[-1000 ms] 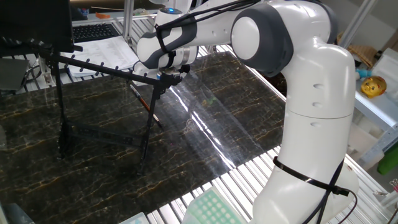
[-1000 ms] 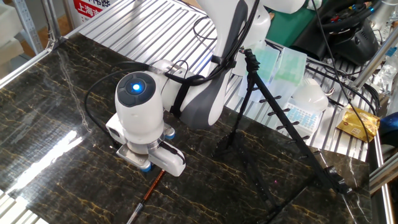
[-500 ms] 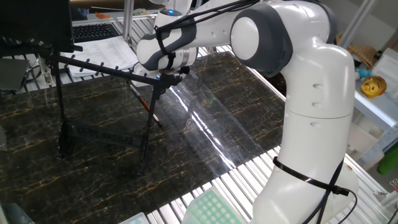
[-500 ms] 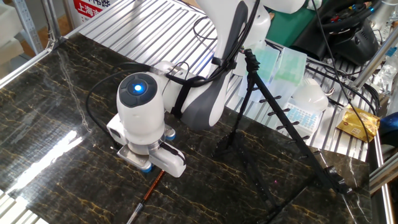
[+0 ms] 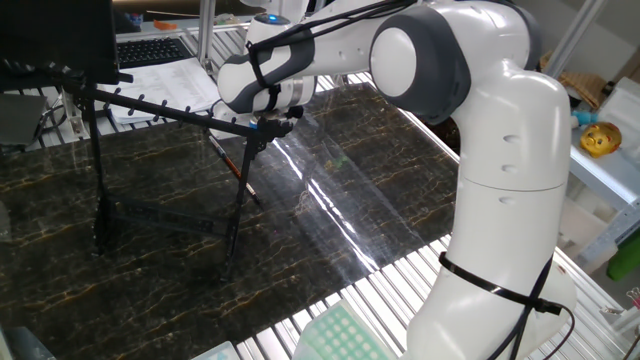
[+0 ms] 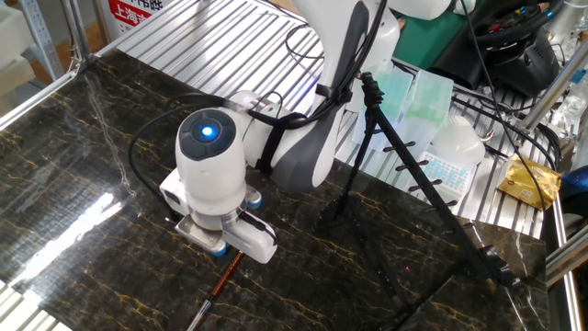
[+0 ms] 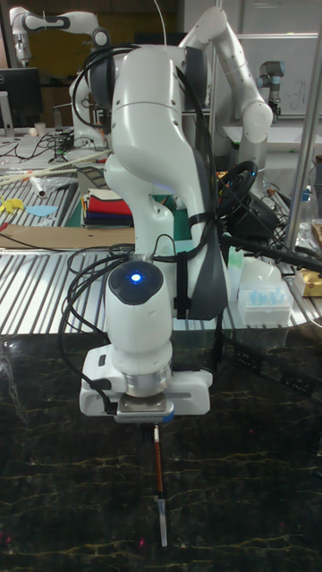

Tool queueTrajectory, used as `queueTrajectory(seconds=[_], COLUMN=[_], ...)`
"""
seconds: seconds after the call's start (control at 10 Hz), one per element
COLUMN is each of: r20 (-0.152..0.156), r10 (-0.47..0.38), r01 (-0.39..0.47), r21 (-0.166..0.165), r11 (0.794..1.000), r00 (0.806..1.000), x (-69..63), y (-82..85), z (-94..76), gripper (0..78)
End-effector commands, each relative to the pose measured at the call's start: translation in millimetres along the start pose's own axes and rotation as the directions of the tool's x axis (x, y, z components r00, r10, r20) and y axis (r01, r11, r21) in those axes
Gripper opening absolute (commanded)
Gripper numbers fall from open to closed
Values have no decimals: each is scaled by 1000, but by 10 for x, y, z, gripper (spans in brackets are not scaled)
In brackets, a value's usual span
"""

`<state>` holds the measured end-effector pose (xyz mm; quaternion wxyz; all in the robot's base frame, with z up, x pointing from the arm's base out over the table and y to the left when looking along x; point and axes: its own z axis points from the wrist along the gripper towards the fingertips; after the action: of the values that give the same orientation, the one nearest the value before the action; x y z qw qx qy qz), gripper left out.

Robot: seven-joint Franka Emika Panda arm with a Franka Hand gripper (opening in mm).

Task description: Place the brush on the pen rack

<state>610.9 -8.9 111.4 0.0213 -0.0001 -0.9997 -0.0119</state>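
- Gripper low over the dark marble table, directly above the upper end of the brush; fingers shut but hidden under the hand body, so any contact with the brush can't be determined.
- Brush lying flat on the table: thin dark shaft, red-orange section, pale tip at the far end from the gripper.
- Pen rack standing upright on the table, well apart from the brush in the other fixed view.
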Motion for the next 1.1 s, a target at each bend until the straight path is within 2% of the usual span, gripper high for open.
queueTrajectory(seconds=[0.1,0.2,0.6,1.1], r20=[-40,-37,-35,-6], r10=[5,12,5,-2], r01=[-5,-11,-3,3], r21=[17,41,38,37], r11=[1000,999,999,999], r00=[999,999,999,1000], x=[-10,-10,-13,-100], y=[-1,-1,3,94], z=[-17,-17,-10,187], gripper=[0,0,0,0])
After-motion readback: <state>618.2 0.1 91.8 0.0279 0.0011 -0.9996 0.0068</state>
